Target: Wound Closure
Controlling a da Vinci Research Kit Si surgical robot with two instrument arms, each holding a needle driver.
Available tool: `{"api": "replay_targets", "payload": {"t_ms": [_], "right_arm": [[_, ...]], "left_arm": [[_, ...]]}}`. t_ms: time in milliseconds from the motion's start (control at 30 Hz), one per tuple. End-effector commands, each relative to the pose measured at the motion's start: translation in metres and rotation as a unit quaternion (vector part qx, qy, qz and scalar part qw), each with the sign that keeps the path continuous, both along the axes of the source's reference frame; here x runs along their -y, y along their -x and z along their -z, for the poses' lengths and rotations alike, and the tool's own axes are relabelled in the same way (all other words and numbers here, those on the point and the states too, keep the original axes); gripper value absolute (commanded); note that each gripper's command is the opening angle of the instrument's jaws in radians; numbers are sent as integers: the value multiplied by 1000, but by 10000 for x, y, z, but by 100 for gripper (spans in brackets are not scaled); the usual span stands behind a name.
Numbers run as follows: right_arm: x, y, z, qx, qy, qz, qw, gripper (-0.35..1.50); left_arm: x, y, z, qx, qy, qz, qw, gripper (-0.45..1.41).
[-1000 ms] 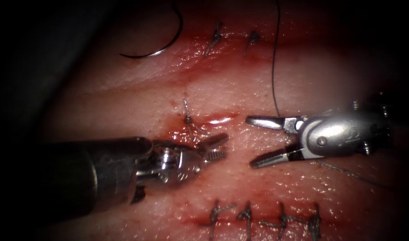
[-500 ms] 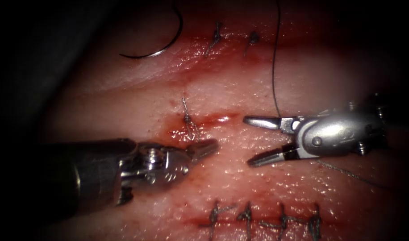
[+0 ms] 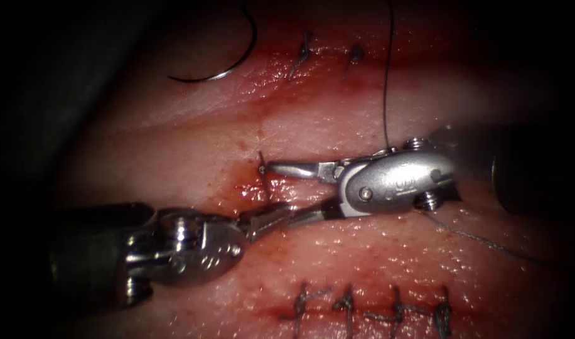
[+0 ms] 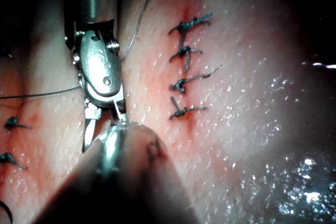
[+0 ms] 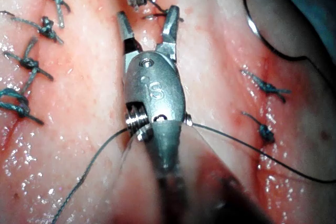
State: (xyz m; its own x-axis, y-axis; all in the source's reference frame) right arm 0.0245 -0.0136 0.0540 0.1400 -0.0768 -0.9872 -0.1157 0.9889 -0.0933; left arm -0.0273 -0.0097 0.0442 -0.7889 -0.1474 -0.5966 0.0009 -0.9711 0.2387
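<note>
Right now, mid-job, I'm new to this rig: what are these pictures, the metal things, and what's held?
Two thin robot arms with small pincers work on pork tissue. One picture looks down from above and in front; the other two look along each arm. The left pincer is shut; whether it pinches thread, I cannot tell. The right pincer is open around a short thread end, holding nothing. The curved needle lies loose on the tissue, upper left, not in it. Long thread trails past the right pincer. Finished stitches sit below.
</note>
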Motion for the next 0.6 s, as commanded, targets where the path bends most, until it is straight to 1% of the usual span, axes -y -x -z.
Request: {"api": "replay_targets", "payload": {"t_ms": [33,67,167,333,367,400,600], "right_arm": [[2,-15,-3,-5,0,1,1000,133],[4,-21,-2,-11,4,1,1000,133],[4,-27,-1,-19,6,-2,1000,133],[4,-33,0,-26,8,-6,1000,133],[5,-36,-2,-33,9,-8,999,133],[5,-36,-2,-33,9,-8,999,133],[11,-56,-12,-41,22,2,999,135]], "left_arm": [[-1,6,-5,1,1,1,1000,-45],[-2,7,-5,1,0,1,1000,-45],[-4,7,-8,1,1,1,1000,-45],[-6,6,-14,2,2,1,1000,-45],[-5,6,-16,2,3,0,1000,-45],[-5,6,-16,2,3,0,1000,-45],[-3,6,-18,1,4,0,1000,-45]]}}
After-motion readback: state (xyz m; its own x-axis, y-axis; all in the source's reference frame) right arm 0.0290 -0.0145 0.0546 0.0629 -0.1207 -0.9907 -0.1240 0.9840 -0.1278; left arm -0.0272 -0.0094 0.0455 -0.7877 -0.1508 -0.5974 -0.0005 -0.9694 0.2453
